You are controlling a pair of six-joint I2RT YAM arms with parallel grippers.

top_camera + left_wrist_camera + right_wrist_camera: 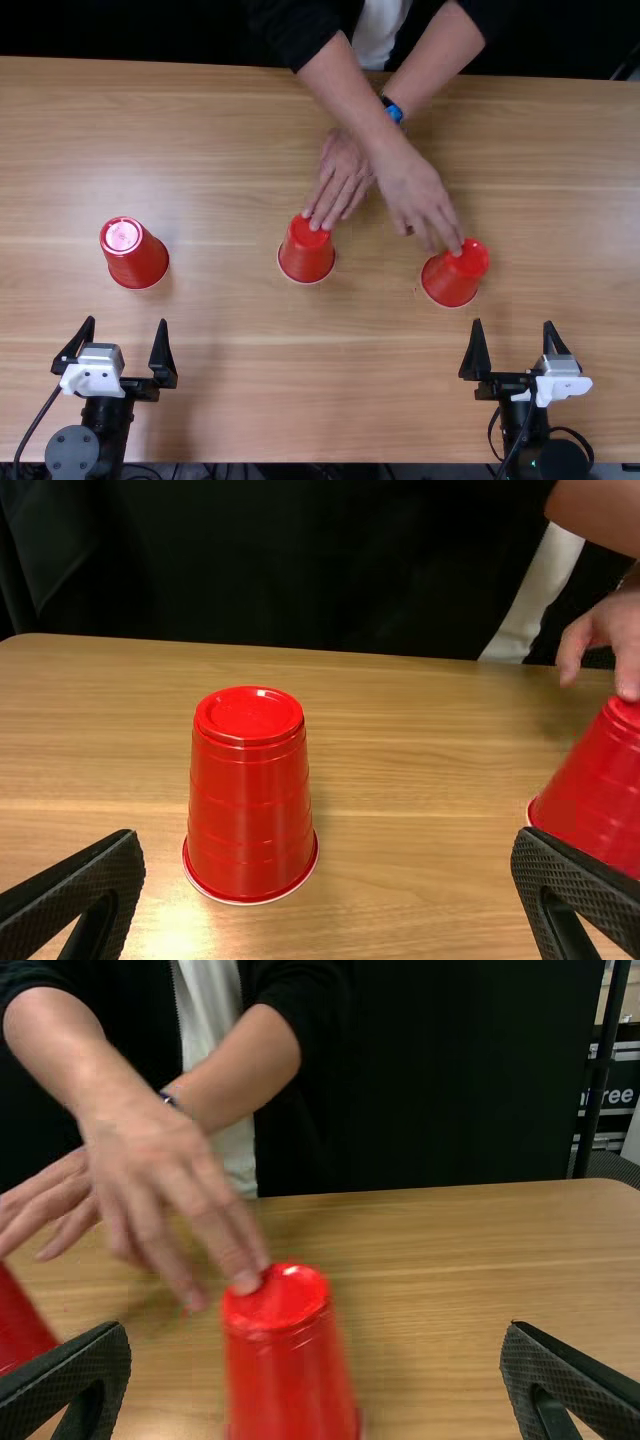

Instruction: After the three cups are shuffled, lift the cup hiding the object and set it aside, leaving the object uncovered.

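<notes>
Three red cups stand upside down in a row on the table. The left cup (133, 254) (249, 794) stands alone. A person's crossed hands rest on the other two: one hand (338, 180) touches the middle cup (307, 250) (598, 785), the other hand (420, 198) (160, 1185) touches the right cup (456, 271) (285, 1355). My left gripper (118, 353) (320, 905) is open near the front edge, in front of the left cup. My right gripper (513, 351) (320, 1380) is open near the front edge, just in front of the right cup. No other object is visible on the table.
The person's forearms (345, 60) reach over the far edge of the wooden table (230, 150). Bare table lies between the cups and along the front between the two arms.
</notes>
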